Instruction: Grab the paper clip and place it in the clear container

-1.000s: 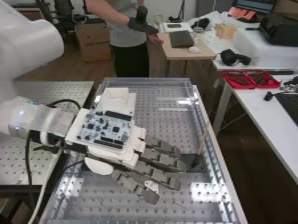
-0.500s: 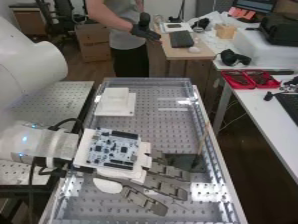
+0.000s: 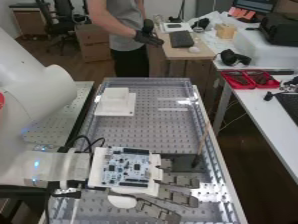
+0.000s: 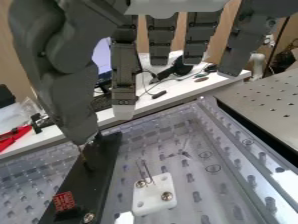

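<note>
In the high view, the hand (image 3: 178, 181) hovers over the near half of the perforated clear bench top, its fingers extended and spread. The hand (image 4: 124, 75) in the wrist view has long straight fingers and a thumb apart from them, with nothing between. Beyond the fingertips and apart from them, a thin metal wire loop, which looks like the paper clip (image 4: 148, 171), stands upright on a small white block (image 4: 154, 195) with two screws. Faint thin lines lie on the clear surface near it; I cannot tell whether they belong to a clear container.
A dark plate (image 4: 100, 170) lies beside the white block, with a thin stick (image 3: 201, 145) rising from it near the bench's right rail. A white stepped block (image 3: 116, 102) sits farther along the bench. Red trays (image 3: 249, 79) are on the side table.
The hand has moved toward the bench's near end and a little right in the high view, uncovering the white stepped block. Its fingers have stayed extended.
</note>
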Controlling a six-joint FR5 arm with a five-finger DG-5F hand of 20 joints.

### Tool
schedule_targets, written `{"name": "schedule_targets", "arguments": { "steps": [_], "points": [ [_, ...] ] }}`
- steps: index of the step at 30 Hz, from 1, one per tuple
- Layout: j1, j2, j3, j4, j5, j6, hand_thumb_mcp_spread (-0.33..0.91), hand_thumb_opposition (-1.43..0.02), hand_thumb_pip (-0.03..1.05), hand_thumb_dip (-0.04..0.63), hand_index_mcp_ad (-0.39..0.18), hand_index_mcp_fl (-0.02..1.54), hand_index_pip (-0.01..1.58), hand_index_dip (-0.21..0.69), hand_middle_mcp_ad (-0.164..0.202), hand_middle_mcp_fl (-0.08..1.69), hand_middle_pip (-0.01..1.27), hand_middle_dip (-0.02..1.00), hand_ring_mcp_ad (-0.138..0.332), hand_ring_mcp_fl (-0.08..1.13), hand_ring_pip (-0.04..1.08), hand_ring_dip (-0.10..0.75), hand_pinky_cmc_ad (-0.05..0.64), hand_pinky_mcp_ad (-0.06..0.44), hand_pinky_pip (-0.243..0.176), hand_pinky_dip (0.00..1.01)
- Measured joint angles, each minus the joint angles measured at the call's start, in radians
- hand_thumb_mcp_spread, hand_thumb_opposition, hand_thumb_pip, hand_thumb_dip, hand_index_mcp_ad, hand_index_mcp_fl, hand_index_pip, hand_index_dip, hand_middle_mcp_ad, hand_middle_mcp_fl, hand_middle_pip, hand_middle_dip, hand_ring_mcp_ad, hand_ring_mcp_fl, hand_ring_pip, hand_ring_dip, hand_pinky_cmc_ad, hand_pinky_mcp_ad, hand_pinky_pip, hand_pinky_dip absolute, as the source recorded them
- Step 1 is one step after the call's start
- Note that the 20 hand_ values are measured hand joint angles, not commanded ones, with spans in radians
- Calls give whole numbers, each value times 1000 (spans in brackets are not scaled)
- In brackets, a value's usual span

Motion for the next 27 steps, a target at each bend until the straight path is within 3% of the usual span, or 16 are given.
{"name": "schedule_targets", "arguments": {
  "steps": [10, 27],
  "points": [
    [-9, -23, 6, 41, -23, -29, 421, -799, 641, 206, -122, 138, 1456, 108, 45, 3, 120, 188, 134, 7, 86, 119, 335, 278, -75, 328],
    [-2, -50, -5, 117, -47, -97, 436, -799, 614, 223, -136, 188, 1487, 110, 42, 5, 141, 204, 134, 5, 96, 126, 332, 278, -75, 302]
  ]
}}
